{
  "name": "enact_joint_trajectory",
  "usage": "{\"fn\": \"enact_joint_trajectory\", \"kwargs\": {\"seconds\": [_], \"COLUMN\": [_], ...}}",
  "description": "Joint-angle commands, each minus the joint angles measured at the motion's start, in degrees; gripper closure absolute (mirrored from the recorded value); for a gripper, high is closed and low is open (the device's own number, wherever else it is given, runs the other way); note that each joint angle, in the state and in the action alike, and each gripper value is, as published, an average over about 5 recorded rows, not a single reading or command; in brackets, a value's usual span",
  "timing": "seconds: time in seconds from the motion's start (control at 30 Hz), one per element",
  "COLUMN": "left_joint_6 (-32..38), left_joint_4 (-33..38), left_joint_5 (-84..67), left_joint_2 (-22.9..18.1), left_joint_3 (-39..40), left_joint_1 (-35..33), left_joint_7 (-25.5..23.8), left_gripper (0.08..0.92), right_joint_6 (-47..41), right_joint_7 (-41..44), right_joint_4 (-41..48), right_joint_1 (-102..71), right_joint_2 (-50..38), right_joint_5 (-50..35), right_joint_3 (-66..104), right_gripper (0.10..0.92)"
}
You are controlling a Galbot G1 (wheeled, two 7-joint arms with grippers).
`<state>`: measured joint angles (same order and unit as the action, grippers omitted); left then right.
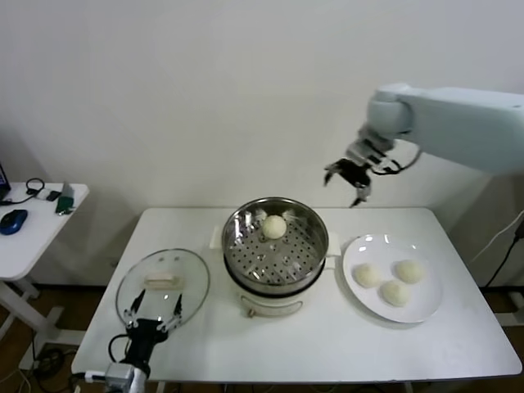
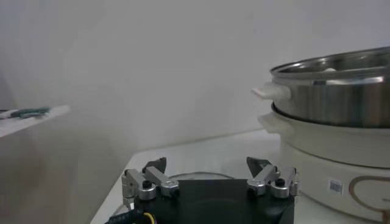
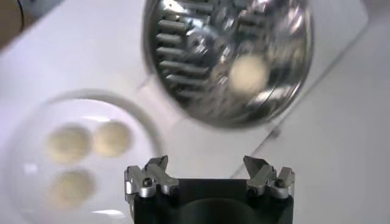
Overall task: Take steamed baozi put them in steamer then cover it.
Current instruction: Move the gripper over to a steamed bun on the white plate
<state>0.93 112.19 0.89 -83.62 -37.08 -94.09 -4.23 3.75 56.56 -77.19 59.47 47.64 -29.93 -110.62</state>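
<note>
Steel steamer (image 1: pixel 276 246) holds one baozi (image 1: pixel 274 226) near its far rim; three more (image 1: pixel 395 282) lie on the plate (image 1: pixel 358 250). Right gripper (image 1: pixel 347 182), jaws wide and empty, hangs high behind the gap between them. Left gripper (image 1: pixel 152 309), also wide, hovers over the cover's (image 1: pixel 163 286) near edge.

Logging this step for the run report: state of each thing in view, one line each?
steamer: uncovered, one baozi inside
baozi in steamer: resting on the perforated floor, toward the back
plate: holding three baozi
three baozi on plate: untouched
cover: off, flat on the table left of the steamer
right pincer: open, empty, raised
left pincer: open, empty, held above the cover's near edge
</note>
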Motion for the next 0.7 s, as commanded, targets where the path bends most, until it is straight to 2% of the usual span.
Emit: {"fn": "enact_joint_trajectory", "kwargs": {"seconds": [0.03, 0.17, 0.37, 0.7], "left_joint_6": [-0.1, -0.3, -0.5, 0.2], "left_joint_4": [0.2, 0.2, 0.5, 0.7], "left_joint_5": [0.0, -0.1, 0.1, 1.1], "left_joint_2": [-0.2, -0.5, -1.2, -2.0], "left_joint_3": [0.1, 0.0, -0.1, 0.2], "left_joint_1": [0.3, 0.5, 0.5, -0.8], "left_joint_7": [0.0, -0.1, -0.1, 0.1], "left_gripper": [0.177, 0.177, 0.177, 0.177], "right_joint_6": [-20.2, -23.0, -23.2, -21.6], "right_joint_7": [-6.9, -10.6, -11.8, -11.9], "right_joint_4": [-11.9, -8.3, -0.5, 11.1], "right_joint_1": [-2.6, -15.6, -29.3, -41.0], "right_joint_2": [-14.7, -14.9, -10.6, -2.8], "right_joint_5": [-6.1, -2.8, 2.3, 7.3], "right_joint_3": [-8.4, 2.8, 13.4, 25.6], "right_gripper": [0.203, 0.203, 0.203, 0.203]}}
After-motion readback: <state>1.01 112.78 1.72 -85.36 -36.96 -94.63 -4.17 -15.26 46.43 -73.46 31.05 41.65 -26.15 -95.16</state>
